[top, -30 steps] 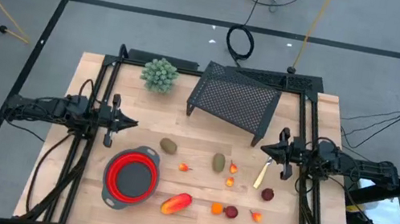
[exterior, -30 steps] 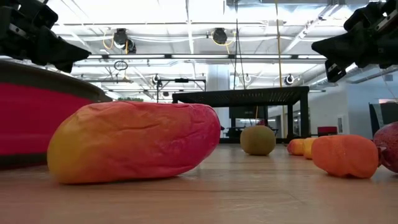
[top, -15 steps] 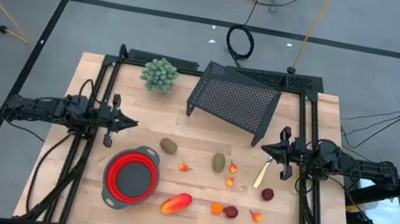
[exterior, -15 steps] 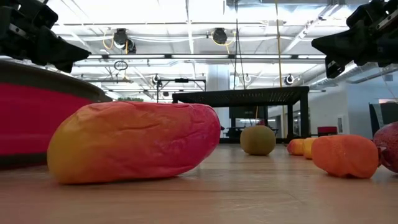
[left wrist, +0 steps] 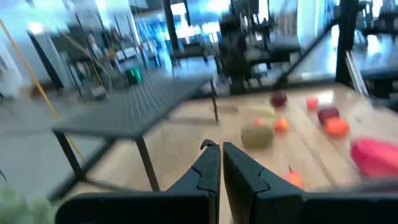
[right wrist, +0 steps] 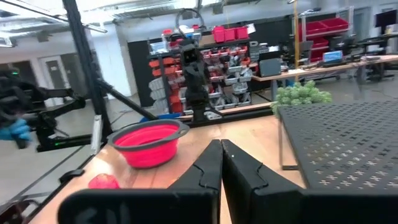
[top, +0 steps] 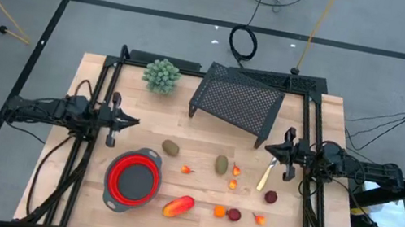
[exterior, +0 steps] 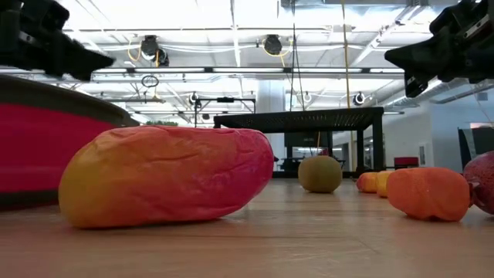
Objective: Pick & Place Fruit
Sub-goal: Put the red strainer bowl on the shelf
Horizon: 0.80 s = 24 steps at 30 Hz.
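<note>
The fruit lies scattered on the wooden table [top: 93,79]. There are two olive-brown ovals [top: 170,148] [top: 221,164], a longer red-orange piece [top: 179,206], and several small orange, red and dark-red bits around [top: 233,186]. In the low view the red-orange piece [exterior: 166,176] fills the foreground. My left gripper [top: 135,124] hovers shut at the table's left side, level and pointing right, above and clear of the fruit. My right gripper [top: 266,149] hovers shut at the right side, pointing left. Each wrist view shows its own fingers closed together, left [left wrist: 217,147] and right [right wrist: 219,144], with nothing between them.
A red collapsible bowl [top: 134,179] stands near the front left, next to the red-orange piece. A black mesh rack [top: 238,99] and a green bushy plant ball [top: 162,75] stand at the far edge. A pale yellow stick-like piece [top: 266,176] lies below my right gripper.
My left gripper has rolled and tipped a little at the wrist while staying in place, still shut. The fruit and the bowl have not moved.
</note>
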Motion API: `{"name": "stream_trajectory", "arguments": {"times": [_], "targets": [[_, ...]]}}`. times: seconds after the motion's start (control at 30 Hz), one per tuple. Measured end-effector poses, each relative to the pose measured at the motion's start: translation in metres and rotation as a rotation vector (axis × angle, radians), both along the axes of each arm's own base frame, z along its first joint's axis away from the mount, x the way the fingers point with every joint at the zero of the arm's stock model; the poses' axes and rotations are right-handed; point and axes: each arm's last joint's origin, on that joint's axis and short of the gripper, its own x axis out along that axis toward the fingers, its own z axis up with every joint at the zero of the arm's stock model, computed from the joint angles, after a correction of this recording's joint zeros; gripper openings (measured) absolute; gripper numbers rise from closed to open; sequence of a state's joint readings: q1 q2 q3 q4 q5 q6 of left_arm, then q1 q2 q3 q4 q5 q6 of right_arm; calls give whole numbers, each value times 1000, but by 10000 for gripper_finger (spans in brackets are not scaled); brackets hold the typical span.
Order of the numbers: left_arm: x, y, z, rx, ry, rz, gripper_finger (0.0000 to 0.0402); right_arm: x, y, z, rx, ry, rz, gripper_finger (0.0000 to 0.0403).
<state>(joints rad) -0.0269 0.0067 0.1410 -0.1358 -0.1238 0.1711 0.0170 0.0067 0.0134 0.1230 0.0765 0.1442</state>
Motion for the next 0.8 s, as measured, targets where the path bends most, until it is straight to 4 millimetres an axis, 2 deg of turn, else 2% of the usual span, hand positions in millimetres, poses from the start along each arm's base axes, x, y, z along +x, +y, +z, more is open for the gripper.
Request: {"name": "stream_trajectory", "arguments": {"times": [0.17,0.27,0.57,0.8], "targets": [[-2,0,20,-2,-204,9,21,0,0,0,-7,1,-6,0],[-2,1,23,-23,-237,17,21,0,0,0,-10,1,-7,0],[16,1,18,-226,-125,47,21,0,0,0,-10,1,-5,0],[34,1,51,-227,25,57,21,0,0,0,-10,1,-3,0]]}}
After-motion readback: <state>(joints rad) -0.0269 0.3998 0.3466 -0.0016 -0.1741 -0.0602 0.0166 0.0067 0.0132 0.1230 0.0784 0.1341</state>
